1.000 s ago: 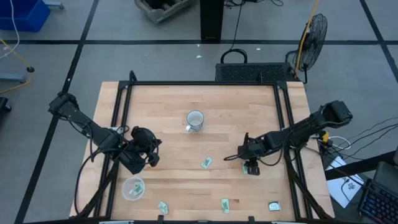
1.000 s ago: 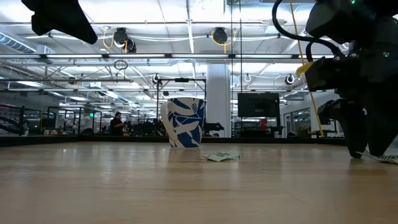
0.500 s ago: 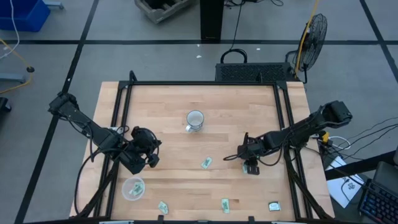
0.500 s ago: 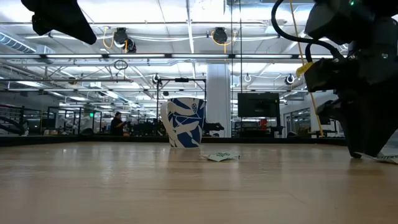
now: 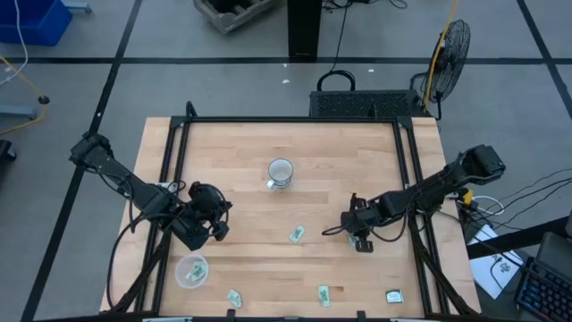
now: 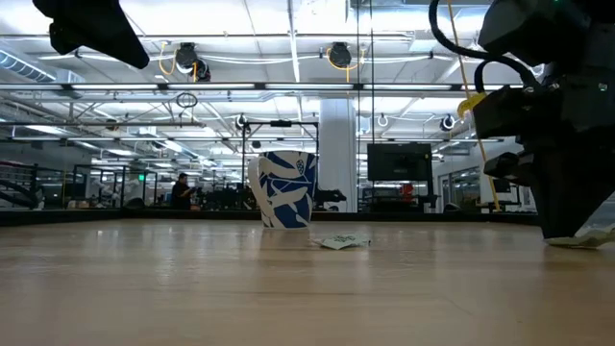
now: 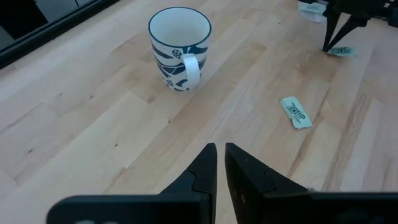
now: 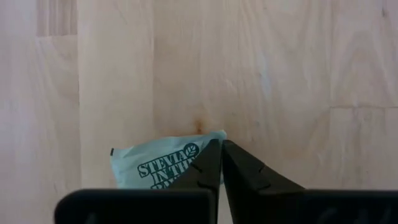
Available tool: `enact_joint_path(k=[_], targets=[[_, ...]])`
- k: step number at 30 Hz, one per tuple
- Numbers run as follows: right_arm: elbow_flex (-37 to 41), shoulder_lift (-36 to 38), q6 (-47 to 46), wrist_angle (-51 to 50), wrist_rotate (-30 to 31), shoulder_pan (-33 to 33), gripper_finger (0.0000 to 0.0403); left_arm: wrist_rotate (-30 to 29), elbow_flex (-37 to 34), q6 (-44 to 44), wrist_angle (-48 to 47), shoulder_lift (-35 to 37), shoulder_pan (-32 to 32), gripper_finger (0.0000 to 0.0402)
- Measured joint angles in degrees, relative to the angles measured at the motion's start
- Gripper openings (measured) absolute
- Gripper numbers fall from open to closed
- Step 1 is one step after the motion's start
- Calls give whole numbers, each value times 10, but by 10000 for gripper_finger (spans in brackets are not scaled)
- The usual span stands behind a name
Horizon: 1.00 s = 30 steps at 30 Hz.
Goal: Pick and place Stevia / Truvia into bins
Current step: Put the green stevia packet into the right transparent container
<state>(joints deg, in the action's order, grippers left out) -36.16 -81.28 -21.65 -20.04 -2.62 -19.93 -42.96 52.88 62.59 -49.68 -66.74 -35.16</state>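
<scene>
My right gripper (image 5: 362, 241) (image 8: 221, 155) stands at the table's right, fingers pointing down and shut on a pale green Stevia sachet (image 8: 158, 167) (image 6: 588, 239). Loose sachets lie flat on the wood at the middle (image 5: 296, 234) (image 7: 295, 112) and near the front edge (image 5: 234, 297) (image 5: 323, 294). A clear round bin (image 5: 191, 270) stands at the front left. Just behind that bin my left gripper (image 5: 211, 225) (image 7: 219, 163) hovers above the table, shut with nothing between its fingers. My right gripper pinches one short end of the sachet (image 8: 210, 144) between its two fingertips. The fingers come from above, pointing down. The sachet's remaining part (image 8: 140, 171) lies on or just above the wood, printed face up.
A white mug with a blue pattern (image 5: 281, 172) (image 7: 180, 46) (image 6: 284, 188) stands at the table's middle far part. A small pale thing (image 5: 394, 296) sits near the front right corner. Black frame rails (image 5: 413, 179) run along the table's sides.
My right gripper has shut its fingers on the sachet under it, staying in nearly the same spot. The sachet's free end now shows slightly raised beside the fingers in the low view.
</scene>
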Motion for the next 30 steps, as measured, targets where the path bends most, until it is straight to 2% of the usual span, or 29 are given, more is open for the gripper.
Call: enact_joint_path(k=[6, 14, 23, 30], targets=[[2, 10, 0, 16, 41, -14, 1, 0, 0, 0, 0, 0, 0, 37], [2, 59, 0, 16, 101, -16, 0, -1, 0, 0, 0, 0, 0, 37], [1, 131, -5, -62, 104, -16, 0, -1, 0, 0, 0, 0, 0, 37], [1, 137, -42, -66, 88, -17, 0, -2, 0, -4, 0, 0, 0, 37]])
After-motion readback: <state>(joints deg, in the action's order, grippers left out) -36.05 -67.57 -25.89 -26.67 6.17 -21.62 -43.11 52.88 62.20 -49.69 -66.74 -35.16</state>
